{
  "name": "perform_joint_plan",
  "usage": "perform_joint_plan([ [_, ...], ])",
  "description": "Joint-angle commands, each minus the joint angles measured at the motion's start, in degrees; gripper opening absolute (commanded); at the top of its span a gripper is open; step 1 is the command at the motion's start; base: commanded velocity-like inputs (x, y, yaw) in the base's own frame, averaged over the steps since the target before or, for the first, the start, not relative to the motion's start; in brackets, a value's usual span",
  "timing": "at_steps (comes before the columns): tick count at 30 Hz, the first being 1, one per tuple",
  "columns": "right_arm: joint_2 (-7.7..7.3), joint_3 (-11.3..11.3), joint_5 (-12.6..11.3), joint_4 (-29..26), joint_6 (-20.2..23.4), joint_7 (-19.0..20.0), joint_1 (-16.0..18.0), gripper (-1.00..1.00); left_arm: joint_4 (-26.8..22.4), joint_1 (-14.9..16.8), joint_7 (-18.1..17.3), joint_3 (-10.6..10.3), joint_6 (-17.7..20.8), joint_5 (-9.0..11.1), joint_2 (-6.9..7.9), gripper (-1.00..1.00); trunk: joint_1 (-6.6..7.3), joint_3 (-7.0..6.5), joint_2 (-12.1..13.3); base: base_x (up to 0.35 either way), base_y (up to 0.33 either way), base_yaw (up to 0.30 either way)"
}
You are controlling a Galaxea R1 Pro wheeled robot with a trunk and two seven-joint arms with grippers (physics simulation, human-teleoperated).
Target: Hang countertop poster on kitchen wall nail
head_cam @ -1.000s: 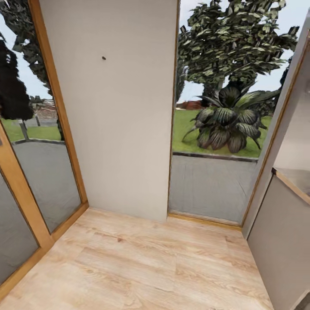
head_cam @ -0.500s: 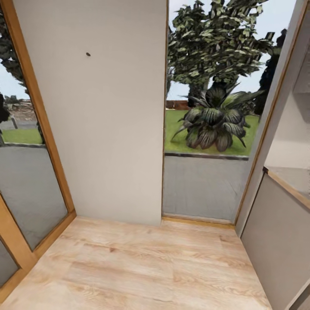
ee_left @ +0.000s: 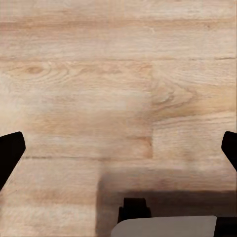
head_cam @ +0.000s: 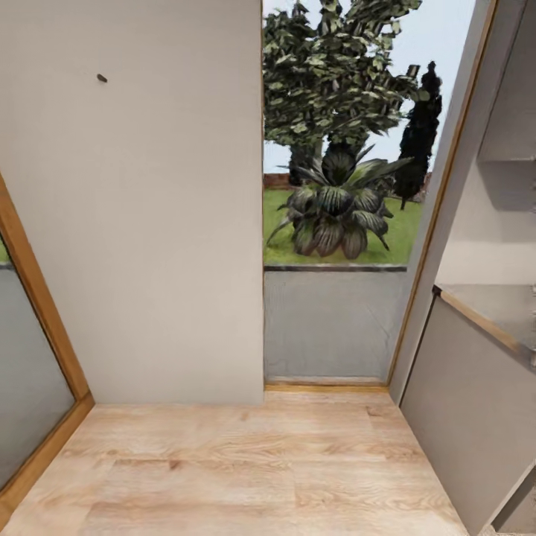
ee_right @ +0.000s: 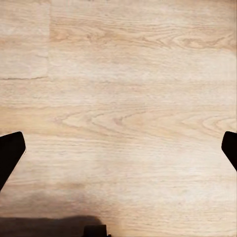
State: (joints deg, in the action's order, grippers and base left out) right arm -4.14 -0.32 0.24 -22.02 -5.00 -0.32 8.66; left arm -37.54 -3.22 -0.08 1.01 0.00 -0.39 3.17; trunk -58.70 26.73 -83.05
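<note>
In the head view a plain pale grey wall panel [head_cam: 149, 223] fills the left and centre, and a single small dark wall nail [head_cam: 102, 78] sticks out of it high up toward its left side. To the right of the panel is a tall window [head_cam: 335, 186] with a tan frame, showing a spiky-leaved plant [head_cam: 335, 212], a tree behind it, grass and sky. Another glazed panel with a wooden frame [head_cam: 37, 313] runs along the far left edge. At the right edge stands the kitchen worktop [head_cam: 495, 309], a grey slab with a thin tan edge strip above a plain grey cabinet front [head_cam: 469, 417]. Only a corner of the slab is in sight, and the small pale sliver at its far right edge is too cropped to identify, so I cannot tell where the poster lies. Light wood plank floor [head_cam: 238, 469] spreads from the wall toward the camera.

The left end effector [ee_left: 118, 148] points down at the floor planks with its dark fingertips [ee_left: 10, 150] spread wide apart and nothing between them; a grey part of the robot and its shadow lie below. The right end effector [ee_right: 118, 148] likewise faces bare floor, fingertips [ee_right: 10, 150] spread wide and holding nothing.
</note>
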Motion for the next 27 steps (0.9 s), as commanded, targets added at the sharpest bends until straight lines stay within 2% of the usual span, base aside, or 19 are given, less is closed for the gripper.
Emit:
perform_joint_plan([
  [1, 0.01, 0.0, 0.0, 0.0, -0.2, 0.0, 0.0, 1.00, -0.1, 0.0, 0.0, 0.0, 0.0, 0.0, 0.00, 1.00, -0.03, 0.05, 0.0, 0.260, 0.258, -0.299],
  [19, -0.08, 0.0, 0.0, 0.0, -0.2, 0.0, 0.0, 1.00, -0.1, 0.0, 0.0, 0.0, 0.0, -0.1, 0.00, 1.00, -0.03, 0.05, 0.0, 0.256, 0.255, -0.300],
  [27, -0.08, 0.0, 0.0, 0.0, -0.2, 0.0, 0.0, 1.00, -0.1, 0.0, 0.0, 0.0, 0.0, -0.1, 0.00, 1.00, -0.03, 0.05, 0.0, 0.073, 0.079, -0.300],
])
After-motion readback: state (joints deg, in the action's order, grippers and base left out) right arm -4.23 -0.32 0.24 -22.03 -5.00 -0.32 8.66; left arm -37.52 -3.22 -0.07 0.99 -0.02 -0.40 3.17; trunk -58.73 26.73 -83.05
